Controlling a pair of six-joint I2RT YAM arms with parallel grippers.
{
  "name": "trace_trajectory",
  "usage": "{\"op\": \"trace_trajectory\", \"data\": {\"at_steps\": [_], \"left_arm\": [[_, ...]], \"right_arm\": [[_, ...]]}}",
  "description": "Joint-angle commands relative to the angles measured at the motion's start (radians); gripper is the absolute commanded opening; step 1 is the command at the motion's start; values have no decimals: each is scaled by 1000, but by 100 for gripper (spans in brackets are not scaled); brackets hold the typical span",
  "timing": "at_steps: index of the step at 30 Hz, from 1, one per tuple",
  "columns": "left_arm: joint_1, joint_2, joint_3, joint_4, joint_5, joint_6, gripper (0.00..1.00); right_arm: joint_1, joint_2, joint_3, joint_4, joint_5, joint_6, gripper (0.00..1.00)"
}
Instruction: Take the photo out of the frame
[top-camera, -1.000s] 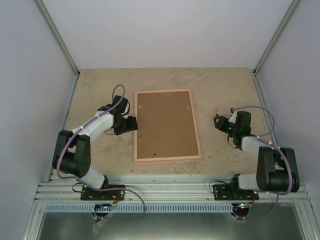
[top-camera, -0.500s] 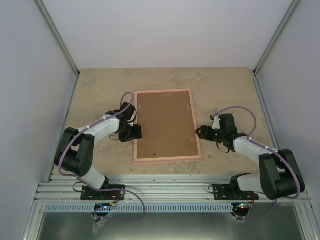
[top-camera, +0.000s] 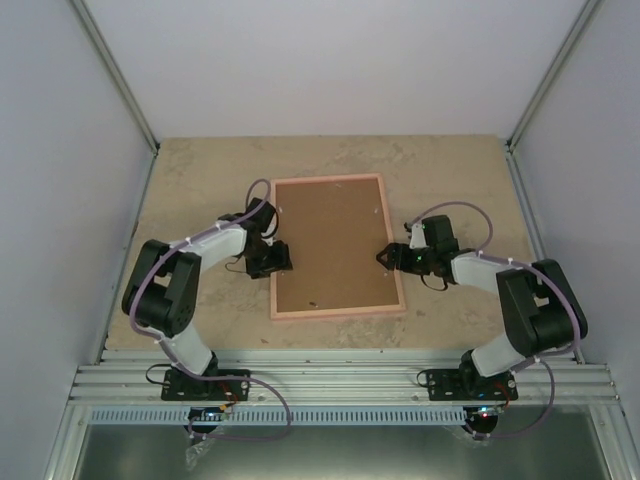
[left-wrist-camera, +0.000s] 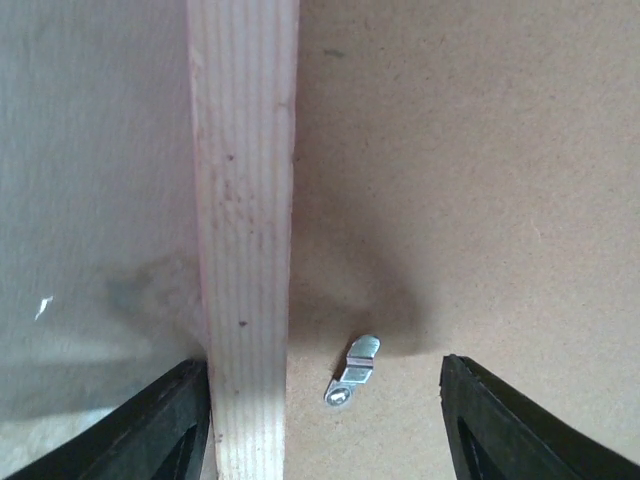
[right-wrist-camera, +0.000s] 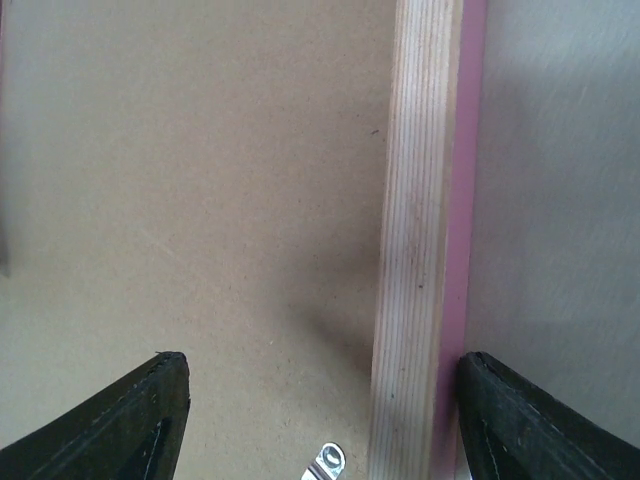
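Pink, thin rectangular picture frame (top-camera: 338, 312) lies face down on the beige stone-look table (top-camera: 200, 180), its brown fibreboard backing (top-camera: 332, 245) turned upward. The photo is hidden from me. From the overhead camera I see my left gripper (top-camera: 280, 260) at the frame's left rail, toward its near half. My right gripper (top-camera: 388, 256) is at the right rail opposite it, and both point inward at the frame.

On the left wrist camera the black fingers (left-wrist-camera: 160, 425) are spread wide. One is over the table just outside the frame's pale wooden rail (left-wrist-camera: 243, 200), the other over the backing. Between them, on the backing just inside the rail, sits a small silver turn clip (left-wrist-camera: 352, 372).

On the right wrist camera the fingers (right-wrist-camera: 130, 420) are likewise well apart, straddling the frame's right rail (right-wrist-camera: 415, 250), whose outer side shows pink. A second silver clip (right-wrist-camera: 327, 462) peeks in at the bottom edge, just inside that rail.
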Motion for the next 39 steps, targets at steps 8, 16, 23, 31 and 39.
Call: {"op": "trace_trajectory", "data": {"at_steps": [8,16,23,31,39], "left_arm": [[2,241,314,15,-30,16,66],[10,170,275,-50,-146,26,70],[4,61,125,-52,-148,12,70],[-44,57,97,-48,-148,6,60],[-71,45,85,-50,-182,-8,38]], "right_arm": [[-41,219,240,11,-24,-61,74],[-45,201,262,-74,33,-109,82],[-43,97,198,-116,58,-144,92],[13,-56,156,-184,113,-204,94],[96,-129,144,-233,131,-254,94]]}}
